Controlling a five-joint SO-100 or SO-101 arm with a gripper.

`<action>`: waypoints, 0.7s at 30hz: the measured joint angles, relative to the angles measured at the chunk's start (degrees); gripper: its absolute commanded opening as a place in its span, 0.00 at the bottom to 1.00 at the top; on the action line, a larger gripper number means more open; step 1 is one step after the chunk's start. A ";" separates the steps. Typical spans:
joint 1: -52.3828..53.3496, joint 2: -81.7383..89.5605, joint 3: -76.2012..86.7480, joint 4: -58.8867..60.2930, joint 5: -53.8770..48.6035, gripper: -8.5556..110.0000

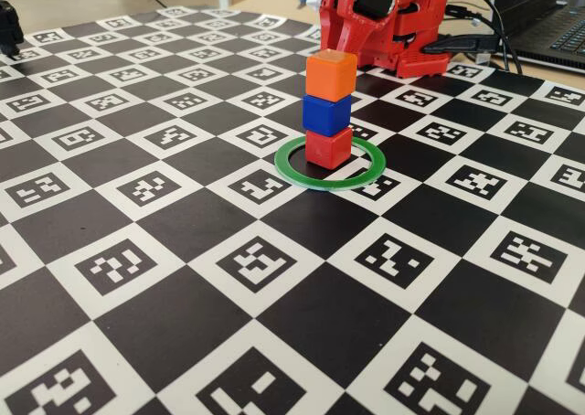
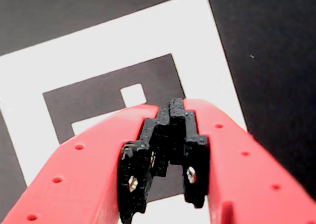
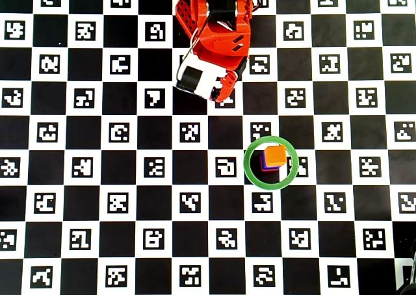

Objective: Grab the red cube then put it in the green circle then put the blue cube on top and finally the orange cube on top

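Note:
In the fixed view the red cube (image 1: 328, 148) stands inside the green circle (image 1: 292, 171). The blue cube (image 1: 326, 113) sits on it and the orange cube (image 1: 330, 74) sits on top, in an upright stack. From overhead the orange cube (image 3: 277, 154) hides most of the stack inside the green circle (image 3: 247, 162). The red arm (image 1: 384, 22) is folded back by its base, well clear of the stack. My gripper (image 2: 171, 104) is shut and empty over a white marker square; it also shows in the overhead view (image 3: 227, 90).
A black-and-white checkerboard mat with markers (image 1: 256, 260) covers the table. A laptop (image 1: 558, 22) and cables (image 1: 475, 40) lie at the far right behind the arm. A black object (image 1: 9, 26) stands at the far left edge.

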 measured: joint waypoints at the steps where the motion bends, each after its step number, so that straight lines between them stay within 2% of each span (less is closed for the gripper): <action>1: 0.00 0.00 0.00 0.00 -0.79 0.02; 8: 0.00 0.00 0.00 0.62 -7.38 0.02; 21: 0.00 0.00 0.00 0.62 -8.09 0.02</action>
